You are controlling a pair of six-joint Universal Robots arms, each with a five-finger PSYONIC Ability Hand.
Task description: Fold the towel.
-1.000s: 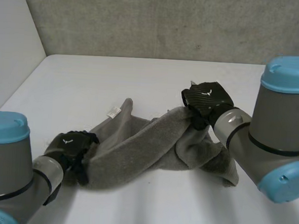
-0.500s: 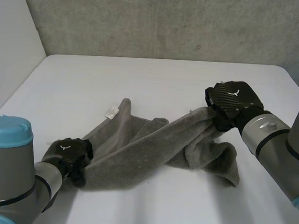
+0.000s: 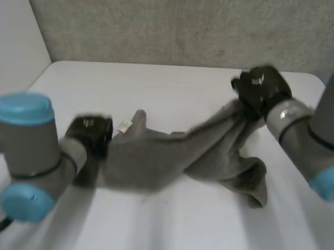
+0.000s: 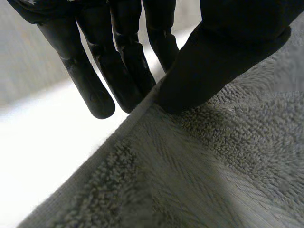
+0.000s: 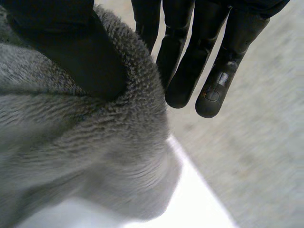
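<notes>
in the head view the crumpled grey terry towel [image 3: 170,159] sags on the white table [image 3: 175,86], strung between the left hand [image 3: 90,133] and the raised right hand [image 3: 259,88]. it looks soft, light and limp, so it is best held by its corners. in the left wrist view, thumb and straight fingers pinch a hemmed edge. in the right wrist view, the thumb clamps a bunched fold. compared with half a second ago, the right hand is farther out and the cloth is drawn longer.
</notes>
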